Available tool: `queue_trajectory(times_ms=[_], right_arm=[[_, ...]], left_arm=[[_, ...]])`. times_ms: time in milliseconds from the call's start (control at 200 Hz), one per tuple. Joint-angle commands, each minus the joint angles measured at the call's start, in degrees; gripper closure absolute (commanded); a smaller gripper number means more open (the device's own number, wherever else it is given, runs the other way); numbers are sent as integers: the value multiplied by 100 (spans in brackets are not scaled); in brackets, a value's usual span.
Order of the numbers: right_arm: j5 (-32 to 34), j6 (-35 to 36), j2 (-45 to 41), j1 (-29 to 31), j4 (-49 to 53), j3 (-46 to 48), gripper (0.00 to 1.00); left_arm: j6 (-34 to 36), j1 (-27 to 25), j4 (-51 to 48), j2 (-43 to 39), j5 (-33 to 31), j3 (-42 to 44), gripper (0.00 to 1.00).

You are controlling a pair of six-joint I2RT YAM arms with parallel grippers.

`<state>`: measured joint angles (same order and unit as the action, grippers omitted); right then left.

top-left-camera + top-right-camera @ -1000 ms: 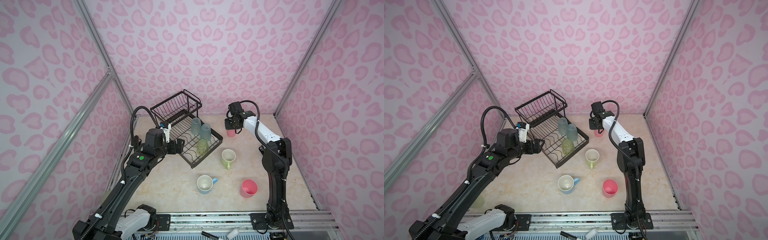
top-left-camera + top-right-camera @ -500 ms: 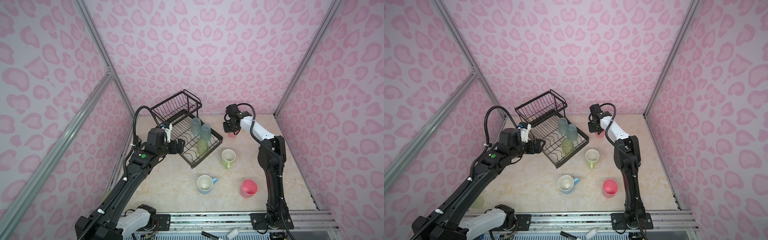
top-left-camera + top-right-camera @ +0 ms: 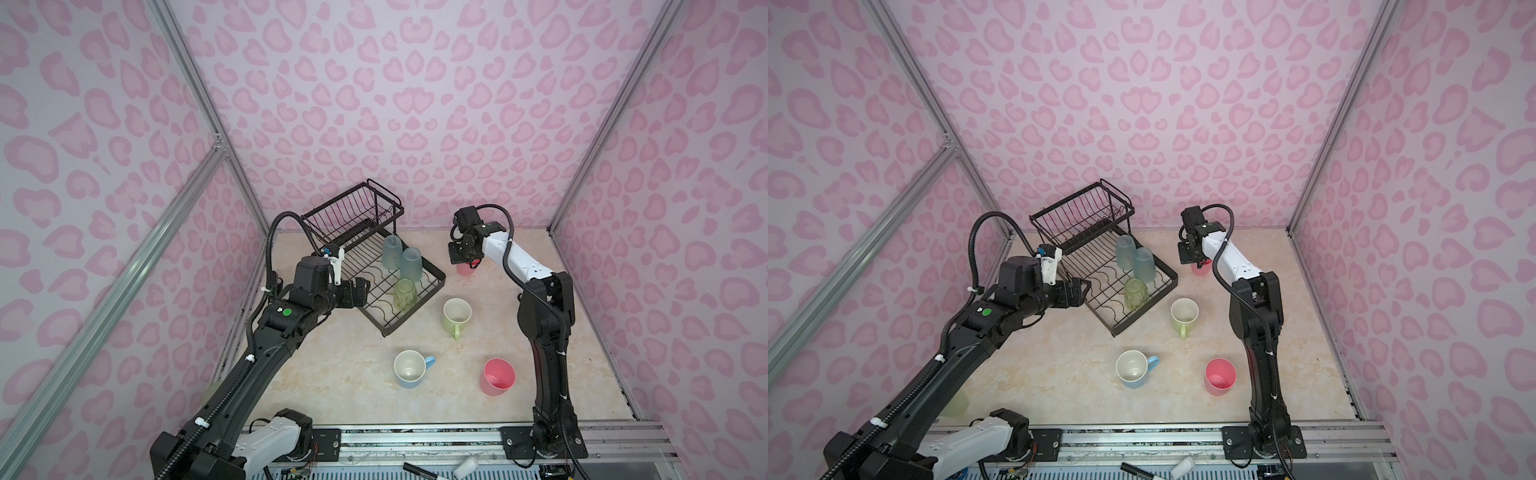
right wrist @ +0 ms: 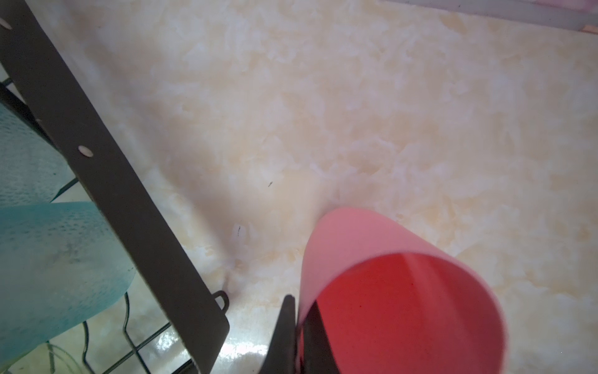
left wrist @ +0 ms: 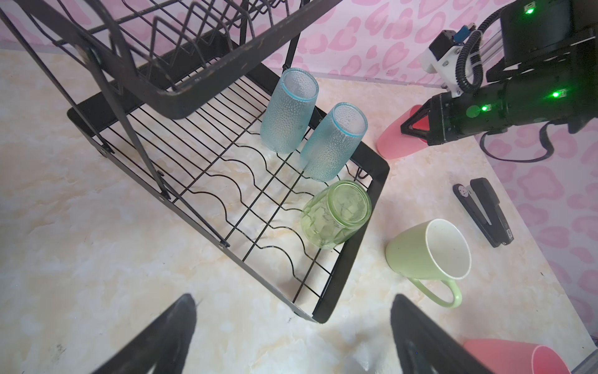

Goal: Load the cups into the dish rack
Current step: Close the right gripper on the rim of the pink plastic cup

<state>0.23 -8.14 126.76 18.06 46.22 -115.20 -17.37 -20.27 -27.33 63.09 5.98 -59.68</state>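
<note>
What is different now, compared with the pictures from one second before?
The right pincer closed on the wall of the pink cup beside the rack. The left pincer stayed open; rack and other cups did not move.

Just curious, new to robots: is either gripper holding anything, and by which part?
The right gripper pinches a pink cup by its rim, one jaw inside, one outside. The left gripper is open, holding nothing.

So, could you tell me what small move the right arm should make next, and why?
Probably a short lift: the right gripper is shut on the rim of the far pink cup, which rests on the table just outside the dish rack.
</note>
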Motion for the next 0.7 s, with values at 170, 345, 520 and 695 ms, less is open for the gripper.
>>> queue_trajectory(times_ms=[170, 345, 520, 695], right_arm=[[270, 44, -371, 97, -149, 279, 100], [474, 91, -636, 212, -174, 390, 100], [637, 136, -1009, 316, -304, 517, 100], [670, 228, -1550, 455, -803, 976, 100]], left_arm=[[57, 1, 106, 2, -34, -17, 5], [47, 7, 113, 3, -23, -11, 4], [75, 10, 131, -42, -52, 8, 3], [75, 6, 140, -85, -97, 18, 3]])
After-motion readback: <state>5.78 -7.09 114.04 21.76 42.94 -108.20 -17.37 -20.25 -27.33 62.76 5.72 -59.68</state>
